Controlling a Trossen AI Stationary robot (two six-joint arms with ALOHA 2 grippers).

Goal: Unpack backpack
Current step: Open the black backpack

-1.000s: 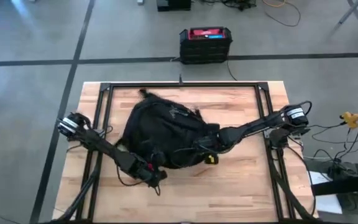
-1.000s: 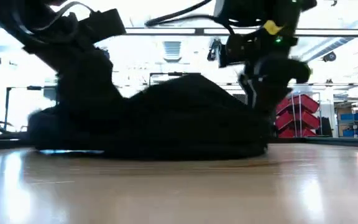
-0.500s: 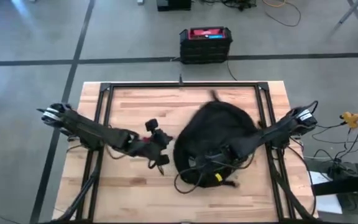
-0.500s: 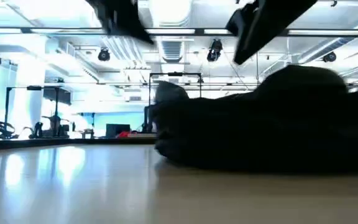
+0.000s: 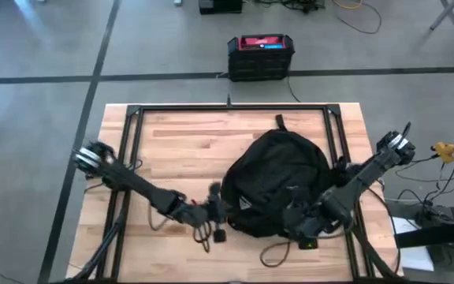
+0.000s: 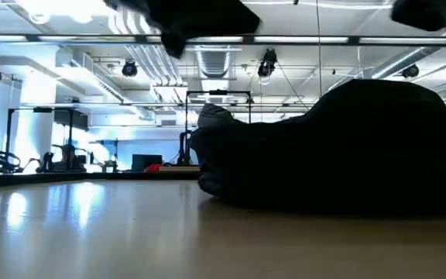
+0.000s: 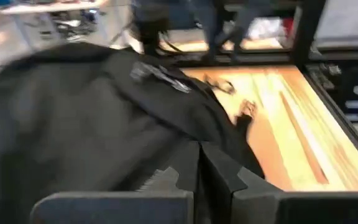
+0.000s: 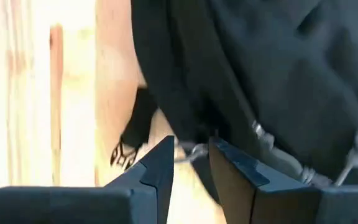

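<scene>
- Both arms are finished in matte black, with white-grey collars seen at the base joints.
- Loose black cables are routed along the links.
- Flat, angular, dark-grey fingers (image 8: 160, 163) are fitted.

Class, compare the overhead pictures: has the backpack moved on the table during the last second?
No. The backpack has stayed toward the table's right side, away from the left frame rail. It sat there a second ago and still lies close to the right rail.
</scene>
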